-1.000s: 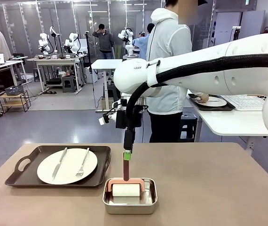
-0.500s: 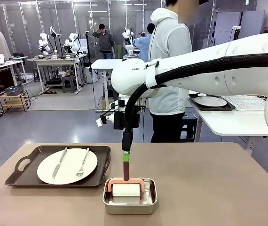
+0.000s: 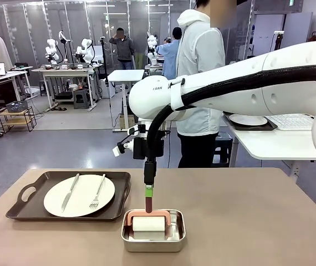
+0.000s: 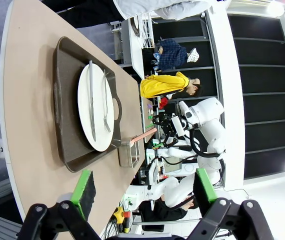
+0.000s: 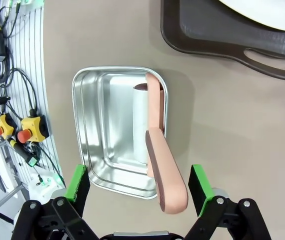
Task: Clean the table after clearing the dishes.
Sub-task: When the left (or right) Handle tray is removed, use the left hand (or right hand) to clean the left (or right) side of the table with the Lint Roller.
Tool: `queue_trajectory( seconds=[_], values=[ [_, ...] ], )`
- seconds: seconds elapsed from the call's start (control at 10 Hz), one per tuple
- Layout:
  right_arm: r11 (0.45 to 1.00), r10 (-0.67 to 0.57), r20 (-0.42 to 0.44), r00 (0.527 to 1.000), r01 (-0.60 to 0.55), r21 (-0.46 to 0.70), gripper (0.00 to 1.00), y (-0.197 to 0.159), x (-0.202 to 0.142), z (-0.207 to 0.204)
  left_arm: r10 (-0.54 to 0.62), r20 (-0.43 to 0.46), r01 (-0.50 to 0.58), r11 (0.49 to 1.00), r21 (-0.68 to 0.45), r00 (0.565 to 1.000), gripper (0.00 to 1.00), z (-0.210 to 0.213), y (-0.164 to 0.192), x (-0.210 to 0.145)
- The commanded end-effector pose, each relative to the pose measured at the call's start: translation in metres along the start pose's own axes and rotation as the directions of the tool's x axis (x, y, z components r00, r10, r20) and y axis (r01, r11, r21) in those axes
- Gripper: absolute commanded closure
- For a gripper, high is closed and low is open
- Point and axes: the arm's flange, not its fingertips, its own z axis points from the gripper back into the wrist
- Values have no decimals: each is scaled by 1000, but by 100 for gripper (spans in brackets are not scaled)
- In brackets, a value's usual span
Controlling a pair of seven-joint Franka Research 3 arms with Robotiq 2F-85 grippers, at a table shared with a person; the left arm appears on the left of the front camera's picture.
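Table [image 3: 258, 221] cleaning could fail if the wide-open right gripper [image 5: 138, 176], straddling the roller handle [image 5: 160, 160] at lower centre, tips the pan [image 5: 90, 100].

robot arms in gloss white and matte black
the smooth, rounded white right arm [image 3: 241, 97] carries a thick black cable [image 3: 291, 72] strapped along it by white bands, with small grey "fran" lettering [image 3: 157, 87] on its bulbous joint. the black right gripper [image 5: 138, 187] and black left gripper [image 4: 145, 187] each have flat bright-green pads [image 5: 77, 186] on slim fingers, and round silver-centred screws [image 5: 60, 202] at the hinged knuckles.
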Motion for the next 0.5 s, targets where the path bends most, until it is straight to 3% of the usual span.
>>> queue_trajectory(
  seconds=[0.0, 0.2, 0.3, 0.4],
  values=[
    [1000, 6, 7, 1000, -6, -22, 0, 7, -4, -4, -5, 4, 5, 1000, 3, 1000, 0, 2, -1, -1],
    [1000, -5, 11, 1000, 5, -8, 0, 5, -2, -4, -5, 4, 5, 1000, 3, 1000, 0, 2, -1, -1],
    [1000, -10, 8, 1000, 10, -4, 15, 5, -2, -4, -5, 4, 5, 1000, 3, 1000, 0, 2, -1, -1],
    [1000, -16, 5, 1000, 16, 4, 19, 4, -3, -3, -5, 4, 5, 1000, 3, 1000, 0, 2, -1, -1]
  ],
)
